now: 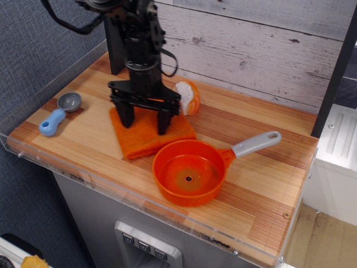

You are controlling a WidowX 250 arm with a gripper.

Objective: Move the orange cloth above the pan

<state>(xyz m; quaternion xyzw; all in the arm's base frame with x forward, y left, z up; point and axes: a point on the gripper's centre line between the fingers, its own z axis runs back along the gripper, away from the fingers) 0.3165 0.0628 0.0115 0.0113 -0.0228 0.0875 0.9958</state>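
The orange cloth point(146, 138) lies flat on the wooden table, just behind and left of the pan, with its front corner close to the pan's rim. The pan point(189, 170) is round and orange, with a grey handle point(256, 143) pointing right. My gripper point(145, 118) points straight down over the cloth. Its jaws are spread wide, and both fingertips point(163, 124) rest on or just above the cloth's back half. The cloth is not lifted.
An orange-and-white striped sushi toy point(188, 96) stands right behind the cloth, close to my right finger. A grey-and-blue scoop point(58, 113) lies at the far left. A clear low wall point(83, 167) edges the table. A plank wall stands behind.
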